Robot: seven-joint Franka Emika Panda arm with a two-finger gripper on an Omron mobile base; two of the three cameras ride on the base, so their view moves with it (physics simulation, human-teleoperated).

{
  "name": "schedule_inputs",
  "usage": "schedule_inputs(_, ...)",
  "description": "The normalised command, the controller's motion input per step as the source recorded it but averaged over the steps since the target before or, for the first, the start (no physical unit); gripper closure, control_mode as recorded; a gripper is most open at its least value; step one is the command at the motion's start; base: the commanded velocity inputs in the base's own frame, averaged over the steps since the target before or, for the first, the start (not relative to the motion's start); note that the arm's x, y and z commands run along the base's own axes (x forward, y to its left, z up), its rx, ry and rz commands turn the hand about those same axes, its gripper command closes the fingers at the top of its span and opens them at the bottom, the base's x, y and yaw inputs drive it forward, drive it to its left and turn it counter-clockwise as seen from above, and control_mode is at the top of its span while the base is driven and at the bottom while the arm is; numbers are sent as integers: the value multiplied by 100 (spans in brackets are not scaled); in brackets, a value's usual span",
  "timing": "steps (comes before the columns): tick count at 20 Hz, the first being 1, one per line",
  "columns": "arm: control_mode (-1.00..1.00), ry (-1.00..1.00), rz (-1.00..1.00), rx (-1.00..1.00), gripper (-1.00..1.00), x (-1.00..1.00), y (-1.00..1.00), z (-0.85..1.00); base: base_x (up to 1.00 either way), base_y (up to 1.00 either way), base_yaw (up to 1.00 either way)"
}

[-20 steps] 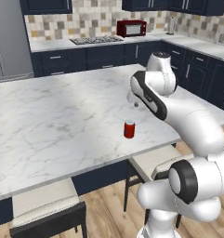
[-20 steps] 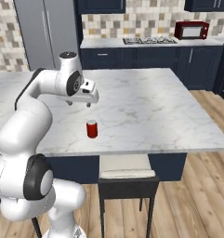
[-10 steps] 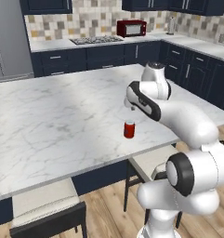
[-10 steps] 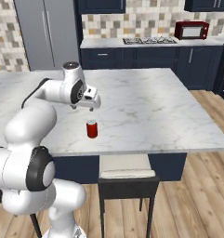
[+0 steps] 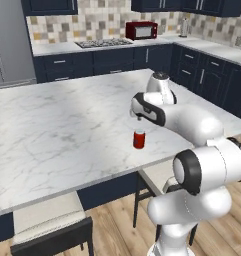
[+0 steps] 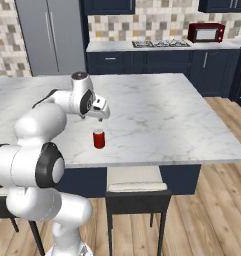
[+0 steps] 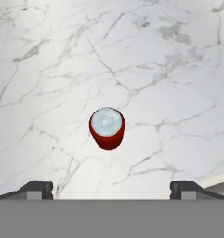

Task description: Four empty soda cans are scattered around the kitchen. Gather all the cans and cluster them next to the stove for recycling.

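One red soda can (image 5: 139, 139) with a silvery top stands upright on the white marble island, near its front edge (image 6: 98, 138). My gripper (image 5: 138, 118) hangs a little above it, pointing down (image 6: 99, 118). In the hand view the soda can (image 7: 107, 128) sits just below the middle, seen from overhead, and the two dark fingertips (image 7: 35, 189) stand wide apart with nothing between them, so the gripper (image 7: 111, 190) is open. The stove (image 5: 103, 43) lies in the back counter, far behind the island (image 6: 160, 44).
A red microwave (image 5: 141, 30) stands right of the stove on the back counter. A grey refrigerator (image 6: 52, 35) rises at the back. Stools (image 6: 136, 186) are tucked under the island's front edge (image 5: 49, 219). Navy cabinets run along the right wall (image 5: 212, 70).
The arm has swung its hand down and in over the red can. The can has not moved. The fingers have stayed wide apart.
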Motion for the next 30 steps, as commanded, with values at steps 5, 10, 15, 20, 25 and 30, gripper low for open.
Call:
schedule_inputs(5,-100,3,-2,3,-100,20,3,-28,0,0,0)
schedule_inputs(10,-100,10,-1,6,-100,10,0,-31,0,0,0)
schedule_inputs(15,-100,0,0,0,-100,17,0,-34,0,0,0)
schedule_inputs(20,-100,0,0,0,-100,19,1,-30,0,0,0)
schedule_inputs(25,-100,0,0,0,-100,22,2,-26,0,0,0)
schedule_inputs(30,-100,0,0,-2,-100,18,2,-23,0,0,0)
